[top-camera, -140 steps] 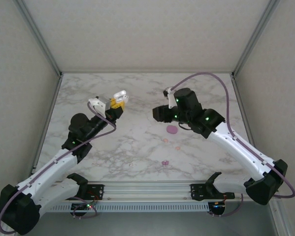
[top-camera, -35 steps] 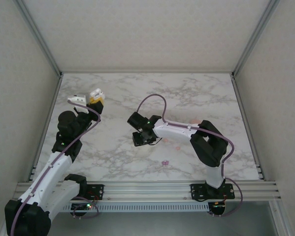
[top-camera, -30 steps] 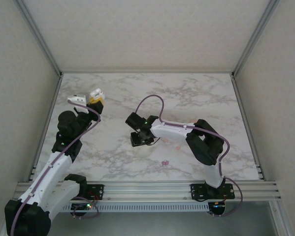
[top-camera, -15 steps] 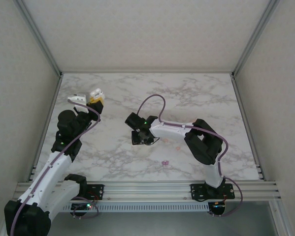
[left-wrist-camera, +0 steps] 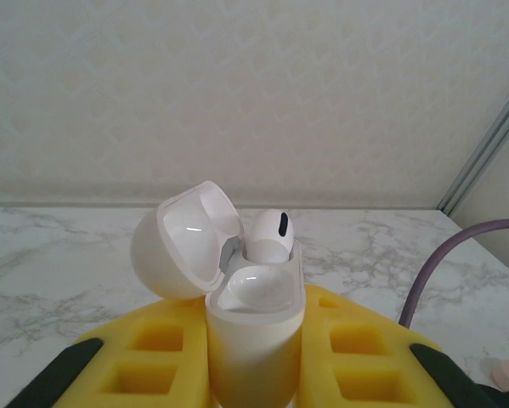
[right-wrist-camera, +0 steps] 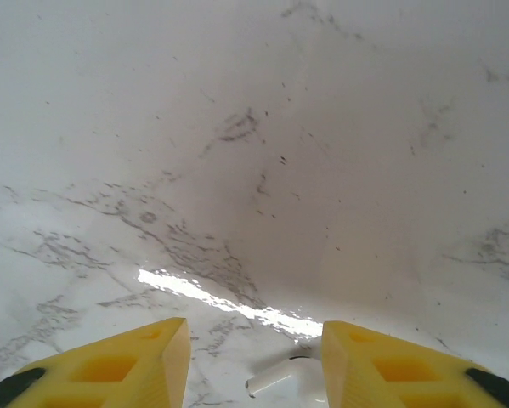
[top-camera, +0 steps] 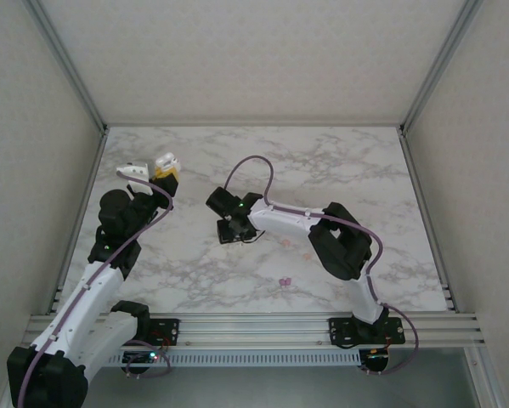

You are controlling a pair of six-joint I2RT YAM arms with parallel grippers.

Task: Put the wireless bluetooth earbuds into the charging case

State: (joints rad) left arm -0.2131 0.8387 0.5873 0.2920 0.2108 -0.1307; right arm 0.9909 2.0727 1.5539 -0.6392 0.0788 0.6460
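Left wrist view: the white charging case (left-wrist-camera: 254, 340) is held upright in the left gripper (left-wrist-camera: 254, 365), whose yellow pads (left-wrist-camera: 152, 361) are pressed tight against its sides. Its lid (left-wrist-camera: 186, 238) is swung back, one white earbud (left-wrist-camera: 269, 235) is seated inside, and the socket beside it is left empty.

The step in hand is judged to be the fetching of the missing bud. In the right wrist view a second white earbud (right-wrist-camera: 275, 374) is seen lying flat on the marble table (right-wrist-camera: 237, 127), between the partly spread fingers of the right gripper (right-wrist-camera: 256, 340). It is bracketed but not lifted, and whether either finger touches it cannot be told.

In the top external view this gripper is set low on the table, well to the right of the case and nearer the arm bases.

Next, the fingers would need to be closed gently on the small bud. It would then be raised, carried across to the case, and lined up stem-first with the empty socket.
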